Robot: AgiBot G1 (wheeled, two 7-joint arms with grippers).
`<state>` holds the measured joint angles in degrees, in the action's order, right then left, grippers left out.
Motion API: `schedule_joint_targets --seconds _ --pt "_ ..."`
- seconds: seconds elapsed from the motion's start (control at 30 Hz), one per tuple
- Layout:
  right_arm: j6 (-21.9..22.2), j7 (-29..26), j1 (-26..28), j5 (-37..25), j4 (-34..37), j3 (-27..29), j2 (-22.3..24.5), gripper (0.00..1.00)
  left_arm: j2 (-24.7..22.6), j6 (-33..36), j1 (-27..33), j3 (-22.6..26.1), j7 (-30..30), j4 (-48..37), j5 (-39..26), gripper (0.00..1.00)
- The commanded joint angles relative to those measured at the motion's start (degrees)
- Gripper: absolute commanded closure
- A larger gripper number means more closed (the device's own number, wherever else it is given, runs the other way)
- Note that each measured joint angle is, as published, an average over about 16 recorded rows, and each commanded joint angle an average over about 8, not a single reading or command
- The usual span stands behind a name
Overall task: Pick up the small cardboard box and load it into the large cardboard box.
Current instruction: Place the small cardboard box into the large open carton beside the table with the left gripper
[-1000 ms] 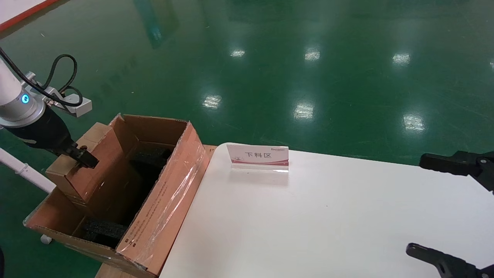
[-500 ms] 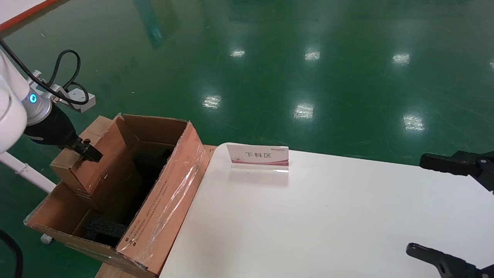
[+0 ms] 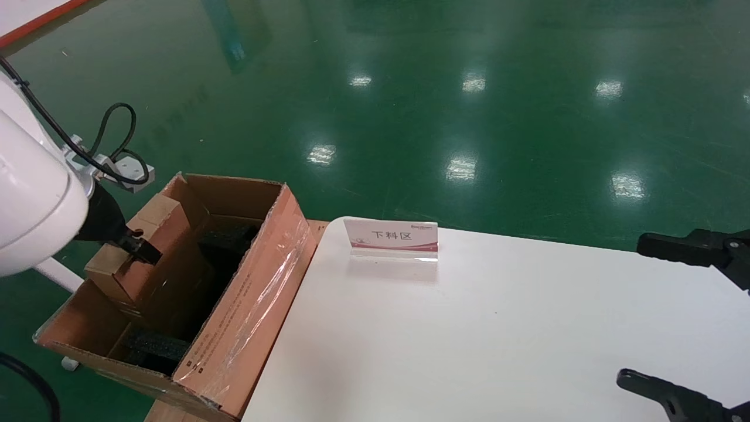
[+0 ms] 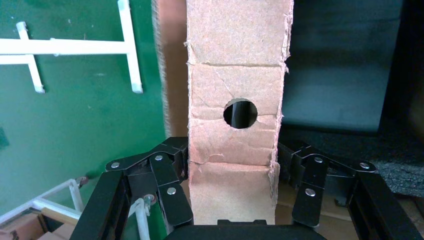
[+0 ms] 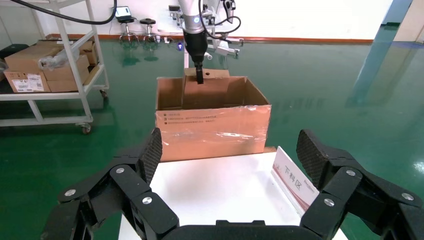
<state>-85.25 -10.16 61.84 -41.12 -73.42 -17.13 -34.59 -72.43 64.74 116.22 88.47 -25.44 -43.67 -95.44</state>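
Note:
My left gripper (image 3: 139, 248) is shut on the small cardboard box (image 3: 159, 227), a reddish-brown carton. It holds the carton upright and partly down inside the large cardboard box (image 3: 252, 293), against that box's left wall. In the left wrist view the jaws (image 4: 232, 160) clamp both sides of the carton's narrow face with the round hole (image 4: 235, 65). Black foam (image 3: 153, 346) lies on the large box's floor. The right wrist view shows the large box (image 5: 212, 127) with the left gripper (image 5: 199, 75) above it. My right gripper (image 3: 656, 316) is open and empty over the table's right edge.
A white table (image 3: 498, 340) stands to the right of the large box, with a small acrylic sign (image 3: 394, 237) near its far edge. A cart with cartons (image 5: 45, 70) stands on the green floor. A white rack (image 4: 75, 47) lies beside the large box.
My left gripper has carried the small cardboard box a little deeper into the large box. The right arm has not moved.

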Motion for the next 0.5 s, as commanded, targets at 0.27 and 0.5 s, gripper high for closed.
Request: schedule_joint_targets --seconds 0.27,0.5 --pt "0.02 0.01 -0.01 0.02 0.01 -0.01 0.01 0.0 -0.37 -1.43 -1.34 -0.22 0.86 -1.06 0.31 0.35" --pt "0.03 0.01 -0.01 0.02 0.02 -0.02 0.02 0.0 -0.39 -1.59 -1.44 -0.22 0.96 -1.06 0.32 0.0"
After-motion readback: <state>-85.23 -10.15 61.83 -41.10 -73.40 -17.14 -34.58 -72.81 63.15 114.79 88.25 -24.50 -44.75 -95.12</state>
